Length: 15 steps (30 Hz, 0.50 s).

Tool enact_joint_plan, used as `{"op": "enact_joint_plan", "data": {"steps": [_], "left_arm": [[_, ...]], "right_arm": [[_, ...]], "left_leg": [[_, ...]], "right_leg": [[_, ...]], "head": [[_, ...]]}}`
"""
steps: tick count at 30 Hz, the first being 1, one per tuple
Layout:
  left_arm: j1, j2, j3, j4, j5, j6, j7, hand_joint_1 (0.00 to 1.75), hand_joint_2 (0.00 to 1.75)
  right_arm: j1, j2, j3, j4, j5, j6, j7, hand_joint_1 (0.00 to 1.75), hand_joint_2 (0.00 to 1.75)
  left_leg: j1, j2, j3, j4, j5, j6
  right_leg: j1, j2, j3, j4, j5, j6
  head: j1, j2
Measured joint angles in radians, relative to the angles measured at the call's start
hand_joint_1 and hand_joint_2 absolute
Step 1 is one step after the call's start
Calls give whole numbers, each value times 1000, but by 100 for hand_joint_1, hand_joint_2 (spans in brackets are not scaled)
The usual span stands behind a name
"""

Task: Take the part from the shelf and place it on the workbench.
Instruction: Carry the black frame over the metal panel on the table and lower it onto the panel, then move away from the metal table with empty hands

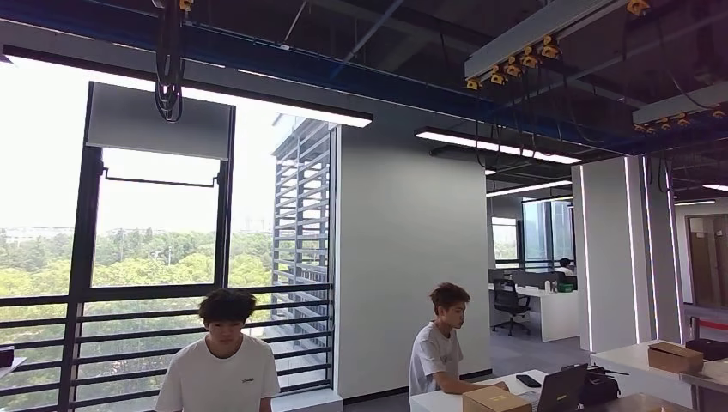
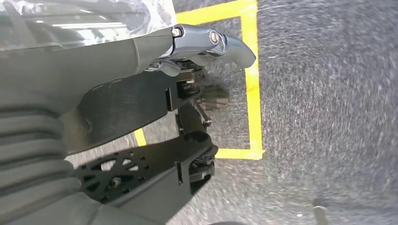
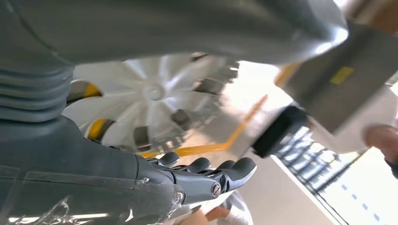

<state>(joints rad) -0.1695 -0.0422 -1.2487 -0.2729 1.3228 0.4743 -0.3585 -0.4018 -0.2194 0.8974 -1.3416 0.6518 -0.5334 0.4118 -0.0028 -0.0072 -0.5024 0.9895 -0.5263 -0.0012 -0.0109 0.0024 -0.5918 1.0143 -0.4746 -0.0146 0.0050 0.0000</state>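
The part is a white round piece with fan-like ribs [image 3: 155, 93], seen close in the right wrist view. It lies beyond my right hand's [image 3: 202, 176] thick grey thumb and its curled dark fingers [image 3: 234, 168], which hold nothing. My left hand [image 2: 206, 44] hangs over grey carpet with nothing in it. Its fingers point toward a yellow tape square [image 2: 253, 89] on the floor.
Two people in white shirts [image 1: 219, 365] [image 1: 438, 348] are at the bottom of the head view. A white desk [image 1: 640, 352] carries cardboard boxes [image 1: 674, 356] and a laptop [image 1: 562, 386]. A grey metal block with a yellow label [image 3: 328, 79] and a person's hand [image 3: 382, 140] are near my right hand.
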Motion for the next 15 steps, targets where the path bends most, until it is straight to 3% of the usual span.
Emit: {"op": "enact_joint_plan", "data": {"steps": [4,6,15], "left_arm": [[16,-4,52,13,72,-35,-20,0,0],[22,-6,74,18,87,-36,-16,0,0],[39,-16,142,33,108,-4,-10,0,0]], "right_arm": [[62,-5,-38,-191,-202,-131,-230,0,0],[91,-10,-53,-294,-222,-159,-304,0,0],[203,-42,-97,-659,-177,-170,-435,0,0]], "left_leg": [[0,0,0,0,0,0],[0,0,0,0,0,0],[0,2,2,0,-1,1]], "right_leg": [[0,0,0,0,0,0],[0,0,0,0,0,0],[0,2,3,-1,0,0]], "head": [[0,0],[0,0],[0,0]]}}
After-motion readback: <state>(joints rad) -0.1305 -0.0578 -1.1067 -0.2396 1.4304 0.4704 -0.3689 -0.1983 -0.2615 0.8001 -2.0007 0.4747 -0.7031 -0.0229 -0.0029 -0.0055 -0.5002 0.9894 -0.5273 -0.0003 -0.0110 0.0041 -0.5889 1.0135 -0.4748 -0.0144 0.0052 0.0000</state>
